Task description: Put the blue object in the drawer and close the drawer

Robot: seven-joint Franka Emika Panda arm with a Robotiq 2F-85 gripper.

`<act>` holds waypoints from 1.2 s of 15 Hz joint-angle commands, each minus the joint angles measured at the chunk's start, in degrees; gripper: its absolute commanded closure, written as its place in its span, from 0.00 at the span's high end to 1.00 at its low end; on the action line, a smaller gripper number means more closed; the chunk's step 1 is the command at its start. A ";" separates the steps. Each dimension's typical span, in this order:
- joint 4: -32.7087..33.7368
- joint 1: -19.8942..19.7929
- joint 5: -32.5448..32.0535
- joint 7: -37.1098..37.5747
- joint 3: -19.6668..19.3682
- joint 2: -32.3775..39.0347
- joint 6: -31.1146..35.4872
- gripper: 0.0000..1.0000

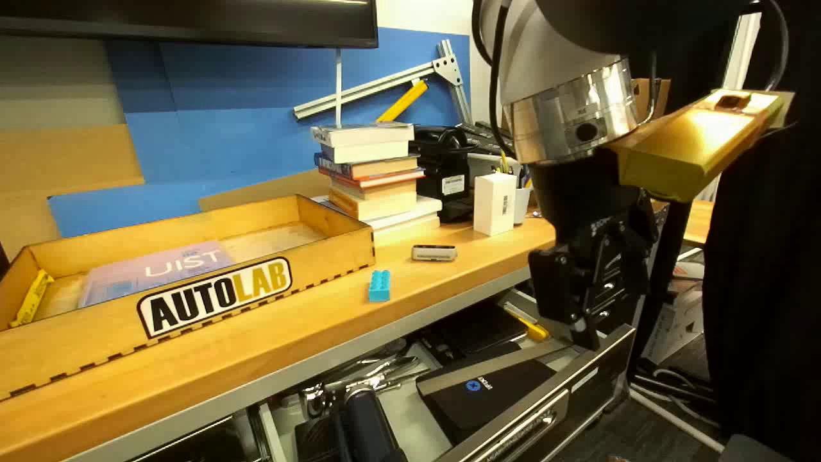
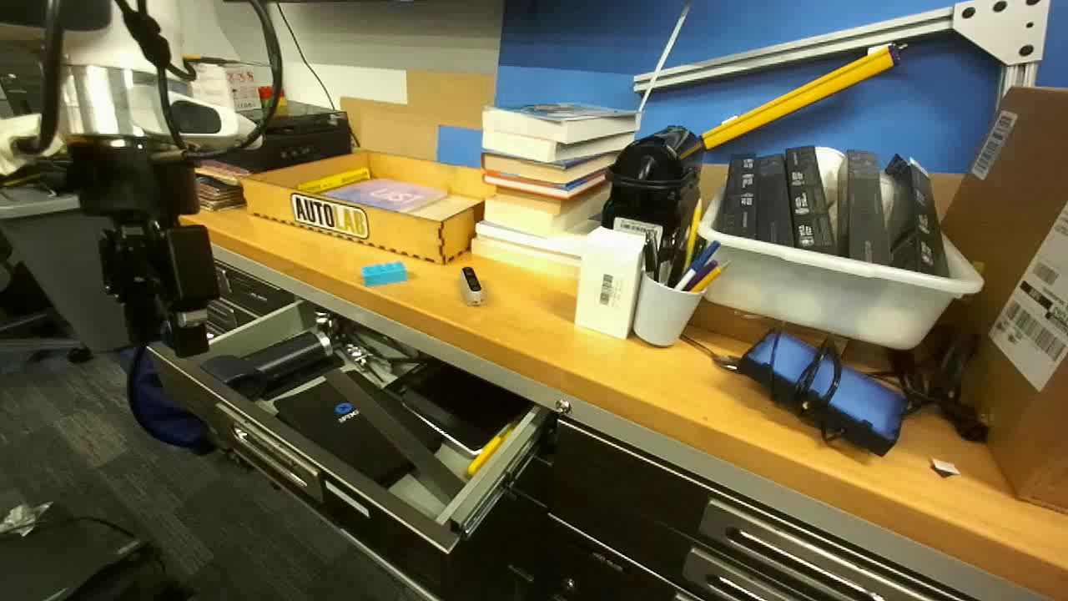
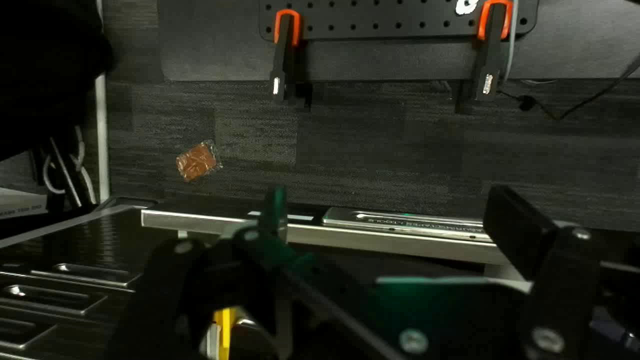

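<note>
The blue object (image 1: 380,285) is a small light-blue brick on the wooden worktop, in front of the AUTOLAB tray; it also shows in an exterior view (image 2: 384,274) and is out of the wrist view. The drawer (image 1: 593,378) stands pulled out below the worktop, as its front also shows in an exterior view (image 2: 350,501). My gripper (image 1: 574,317) points down near the drawer's front edge, away from the blue object; it also shows in an exterior view (image 2: 167,330). In the wrist view my gripper (image 3: 397,220) has its fingers wide apart with nothing between them, and the drawer's front rim (image 3: 390,241) runs behind them.
The drawer holds a black box (image 2: 350,426), a dark cylindrical tool (image 2: 288,355) and a yellow item (image 2: 491,451). On the worktop are the wooden tray (image 1: 333,224), a small grey device (image 1: 434,253), a book stack (image 1: 375,192), a white box (image 1: 494,204) and a pen cup (image 2: 663,313).
</note>
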 commanded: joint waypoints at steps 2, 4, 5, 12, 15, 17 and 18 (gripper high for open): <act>0.23 1.43 -0.63 0.66 -1.29 0.13 -0.21 1.00; 0.26 1.43 -0.63 0.66 -1.29 0.11 -0.21 1.00; 0.26 1.43 -0.63 0.66 -1.29 0.11 -0.21 1.00; 0.77 0.67 -0.83 -0.04 -2.48 1.43 4.11 1.00; 3.71 0.27 -1.46 -2.46 -4.31 5.25 11.35 1.00; 7.49 0.37 -1.55 -4.10 -5.31 9.54 15.80 1.00; 9.93 0.35 -1.40 -4.42 -5.58 12.21 17.57 1.00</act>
